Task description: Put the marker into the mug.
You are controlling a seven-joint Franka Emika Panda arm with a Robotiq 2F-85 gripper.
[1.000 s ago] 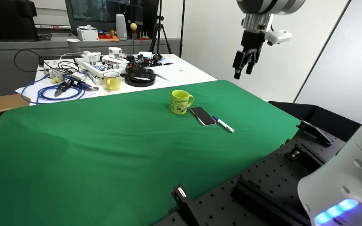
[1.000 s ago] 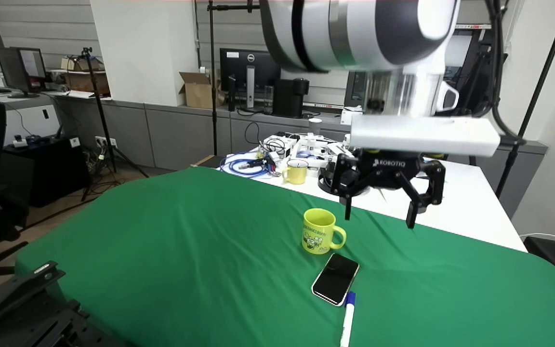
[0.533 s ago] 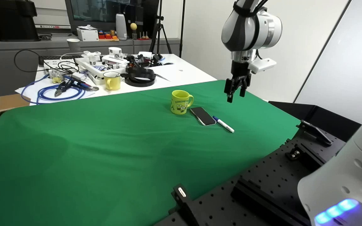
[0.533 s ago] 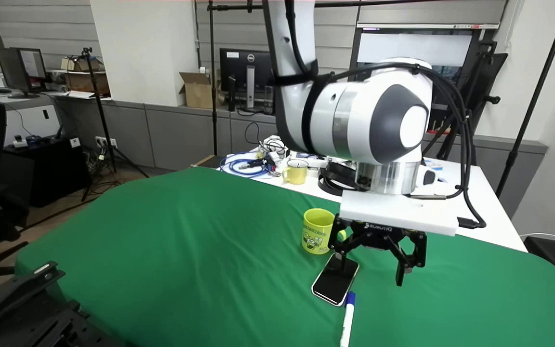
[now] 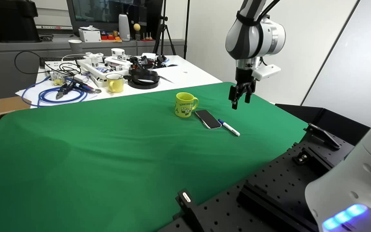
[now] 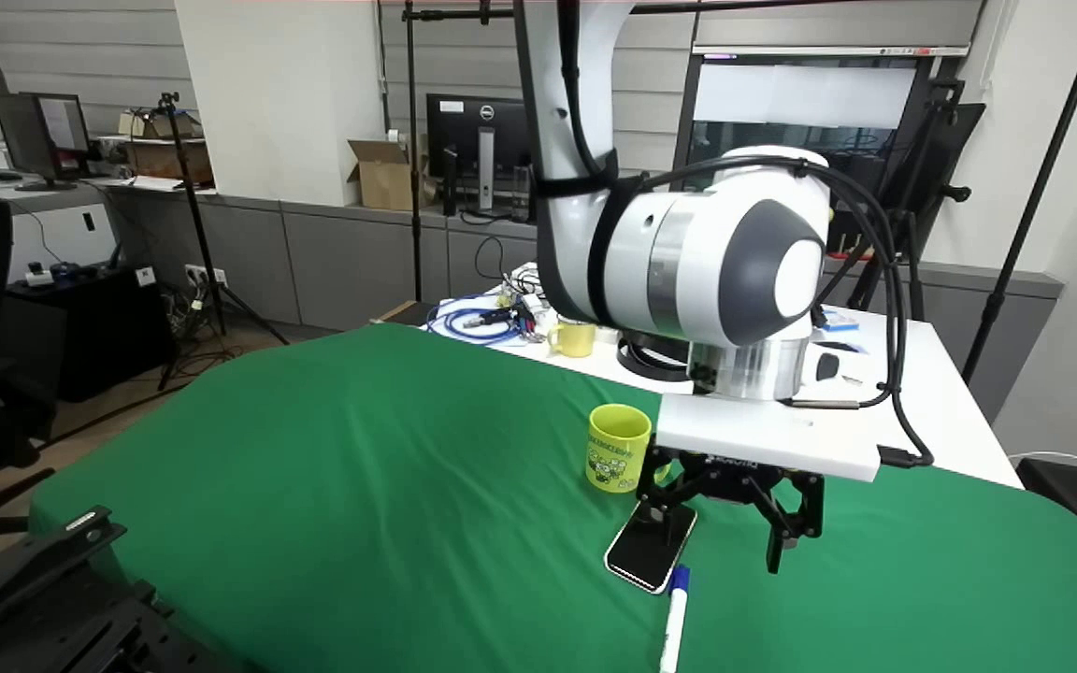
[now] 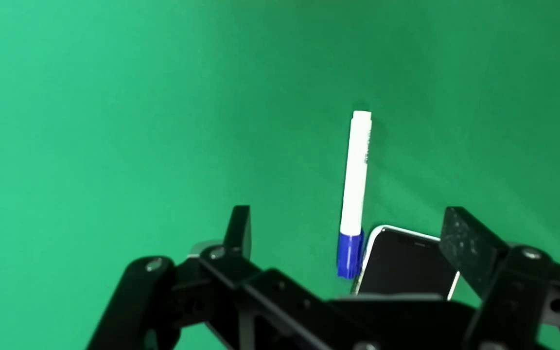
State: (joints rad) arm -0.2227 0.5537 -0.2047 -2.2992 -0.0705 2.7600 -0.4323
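Observation:
The marker (image 5: 229,127) is white with a blue cap and lies flat on the green cloth. It also shows in an exterior view (image 6: 676,619) and in the wrist view (image 7: 355,180). The yellow-green mug (image 5: 183,108) stands upright with its handle towards the gripper side; in an exterior view (image 6: 615,453) the gripper partly hides its handle. It is out of the wrist view. My gripper (image 5: 241,103) is open and empty above the cloth. In the wrist view its fingers (image 7: 348,214) appear on either side of the marker's capped end and the phone.
A black phone (image 5: 207,118) lies between mug and marker, its corner close beside the blue cap; it also shows in the wrist view (image 7: 406,262). A cluttered white table (image 5: 201,75) with a yellow cup (image 5: 116,84) stands behind. A black perforated plate (image 5: 269,190) borders the cloth.
The arm has come down a long way towards the cloth, mostly in the earlier half second, with a smaller drop since. The gripper stays open. Marker, mug and phone have not moved.

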